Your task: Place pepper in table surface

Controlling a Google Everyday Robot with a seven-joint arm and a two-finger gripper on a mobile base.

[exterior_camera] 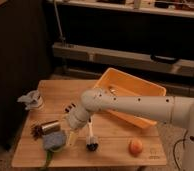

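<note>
Pepper [48, 160]: slim, elongated, dark green, slightly curved, with a smooth skin. It lies at the front left corner of the table surface [112, 148], its lower end reaching the front edge and its upper end hidden under a blue-grey, soft-looking lump [55, 140] whose make cannot be told. Table surface: flat, rectangular, light-brown wood with visible grain; a small mark near its front right corner cannot be read. Gripper [68, 136]: pale, on a white, smooth-shelled robot arm [135, 106] dotted with small dark points. It points down just to the right of the blue-grey lump and near the pepper, fingers spread wide and gripping nothing that can be seen. Brush [91, 140]: white handle and a black bristled head, lying on the wood just right of the gripper, bristles toward the front edge. Dark cylindrical can [49, 128]: metallic sheen, on its side behind the blue-grey lump, with a dark reddish clump [36, 131] touching its left end. Grey-white crumpled item [31, 100]: at the left rear of the table. Round orange fruit [135, 146]: matt skin, at the front right, well apart from the pepper. Yellow-orange plastic bin [140, 89]: rectangular, open-topped, tilted, at the right rear behind the arm. No label can be read on any item.
</note>
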